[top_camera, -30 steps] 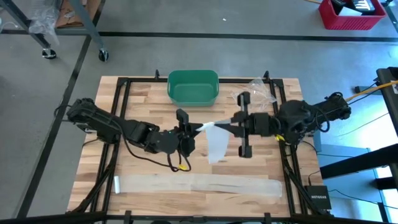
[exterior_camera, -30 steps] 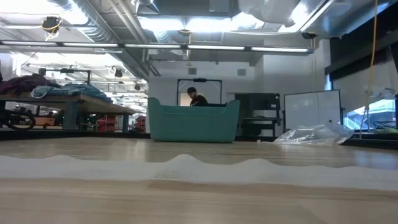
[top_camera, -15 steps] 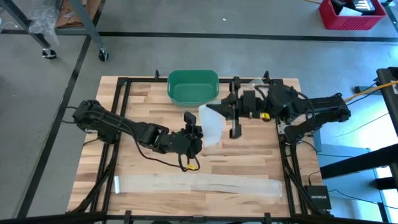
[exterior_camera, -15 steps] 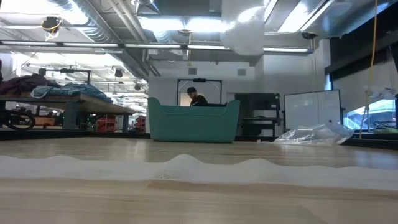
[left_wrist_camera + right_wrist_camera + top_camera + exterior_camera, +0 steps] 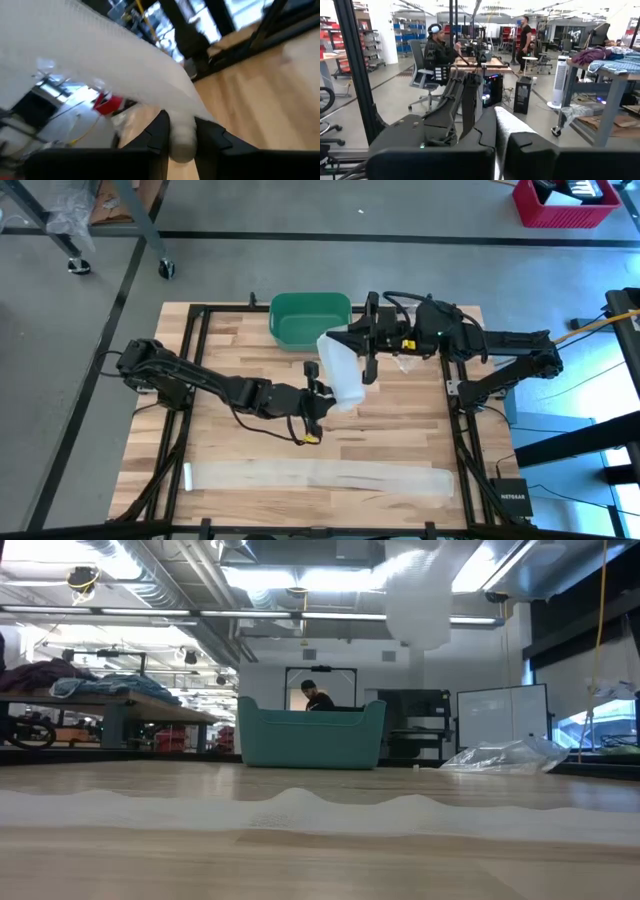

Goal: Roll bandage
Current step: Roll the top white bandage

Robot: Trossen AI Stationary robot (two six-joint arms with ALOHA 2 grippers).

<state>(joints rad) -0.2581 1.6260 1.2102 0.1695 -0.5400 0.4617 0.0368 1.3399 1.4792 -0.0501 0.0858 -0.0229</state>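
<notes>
High view shows a white bandage strip (image 5: 338, 372) held in the air at frame centre, just below the green bin (image 5: 310, 320) and stretched between the two arms. The right claw (image 5: 352, 337) (reaching in from the right side of the frame) is pinched shut on the strip's upper end. The left claw (image 5: 322, 396) is clamped on the lower end, and in the left wrist view the white fabric bunches between its dark fingers (image 5: 159, 131). A second, long bandage (image 5: 318, 476) lies flat along the lower edge of the wooden tabletop (image 5: 230, 345). Crumpled clear plastic (image 5: 415, 325) sits near the upper right corner.
</notes>
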